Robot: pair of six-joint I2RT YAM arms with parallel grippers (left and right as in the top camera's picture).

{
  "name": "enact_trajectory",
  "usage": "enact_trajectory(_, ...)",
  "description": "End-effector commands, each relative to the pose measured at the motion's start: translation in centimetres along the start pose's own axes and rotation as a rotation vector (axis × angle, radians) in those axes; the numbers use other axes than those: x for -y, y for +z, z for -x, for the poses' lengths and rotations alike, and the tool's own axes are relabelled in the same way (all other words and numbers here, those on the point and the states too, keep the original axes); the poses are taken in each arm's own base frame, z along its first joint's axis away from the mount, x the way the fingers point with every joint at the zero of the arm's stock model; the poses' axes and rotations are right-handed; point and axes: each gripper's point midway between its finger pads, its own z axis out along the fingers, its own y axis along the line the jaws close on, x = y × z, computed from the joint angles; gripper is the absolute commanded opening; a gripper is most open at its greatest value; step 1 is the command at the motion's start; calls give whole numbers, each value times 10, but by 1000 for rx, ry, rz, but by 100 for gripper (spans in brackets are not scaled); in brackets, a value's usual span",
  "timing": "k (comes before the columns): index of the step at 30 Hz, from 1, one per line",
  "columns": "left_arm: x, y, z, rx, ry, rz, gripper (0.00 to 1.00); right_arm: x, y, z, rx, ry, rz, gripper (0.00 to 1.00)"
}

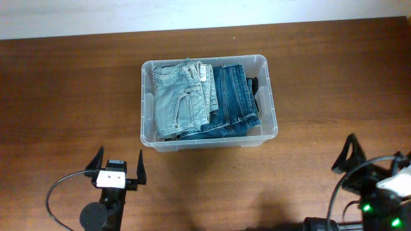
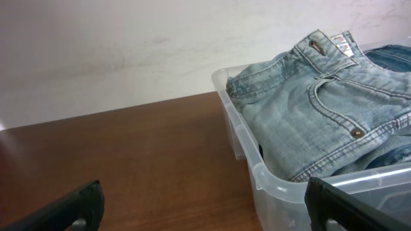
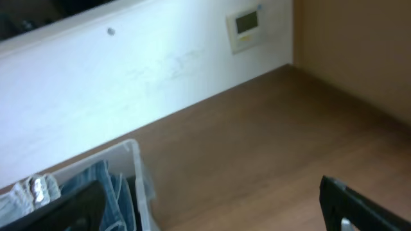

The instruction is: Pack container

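Observation:
The clear plastic container (image 1: 273,102) stands mid-table with folded jeans inside: a light blue pair (image 1: 176,99) on the left, a darker blue pair (image 1: 234,102) on the right. The left wrist view shows the light jeans (image 2: 321,109) rising above the container's rim (image 2: 257,170). My left gripper (image 1: 119,165) rests open near the front edge, below the container's left corner, holding nothing. Open and empty too, my right gripper (image 1: 372,157) sits at the front right, far from the container (image 3: 138,170).
The brown wooden table (image 1: 70,96) runs back to a white wall (image 1: 192,13). A small wall panel (image 3: 246,25) and a wooden side board (image 3: 359,51) show in the right wrist view. Cables loop beside both arm bases.

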Motion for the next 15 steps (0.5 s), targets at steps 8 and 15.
enact_trajectory(8, -2, 0, -1, 0, 20, 9, 99, -32, 23, -58, 147, 0, 310, 98)
enact_trajectory(15, -2, 0, -1, 0, 20, 9, 99, -43, 51, -67, 258, -5, 396, 98)
